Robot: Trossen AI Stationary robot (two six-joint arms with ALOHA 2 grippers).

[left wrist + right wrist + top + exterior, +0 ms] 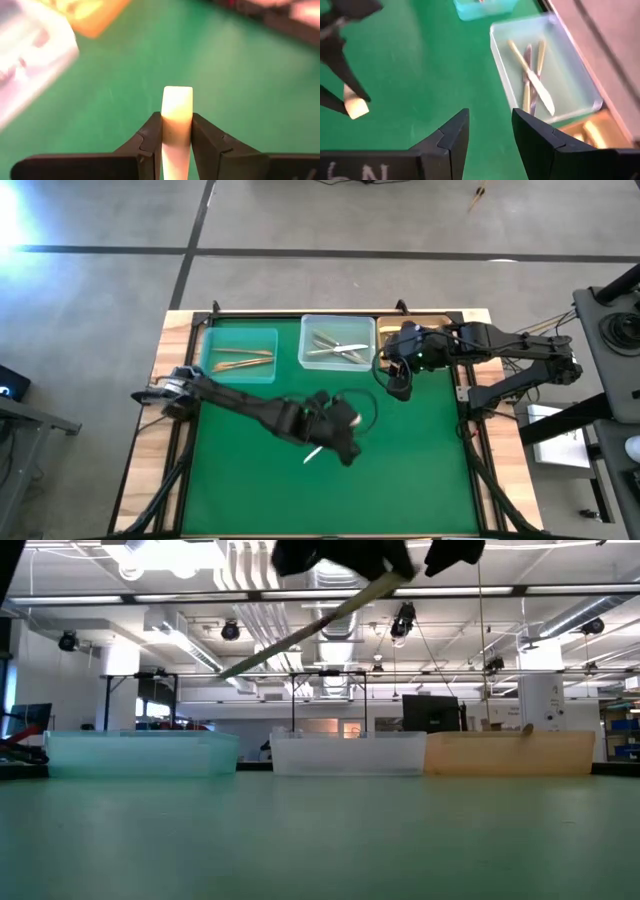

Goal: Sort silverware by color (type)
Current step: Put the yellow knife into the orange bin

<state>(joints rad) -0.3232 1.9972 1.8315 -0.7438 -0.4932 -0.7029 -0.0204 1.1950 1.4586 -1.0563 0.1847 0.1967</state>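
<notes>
My left gripper hangs over the middle of the green mat, shut on a cream-yellow cutlery piece, which the low view shows slanting in the air. My right gripper is open and holds nothing; it hovers at the mat's far right, beside the clear tray. The clear tray holds silver-grey pieces. Golden-bronze pieces lie in the teal tray. My right arm mostly hides the amber tray. My left gripper pinches the cream-yellow piece between its two fingers, which lie across it. The piece's blunt end sticks out past the fingertips. It is lifted clear of the mat and tilted, with its free end lower, toward the table's near left.
Three trays stand in a row along the mat's far edge: teal on the left, clear in the middle, amber on the right. The wooden table rim frames the mat. Bare green mat spreads toward the near edge.
</notes>
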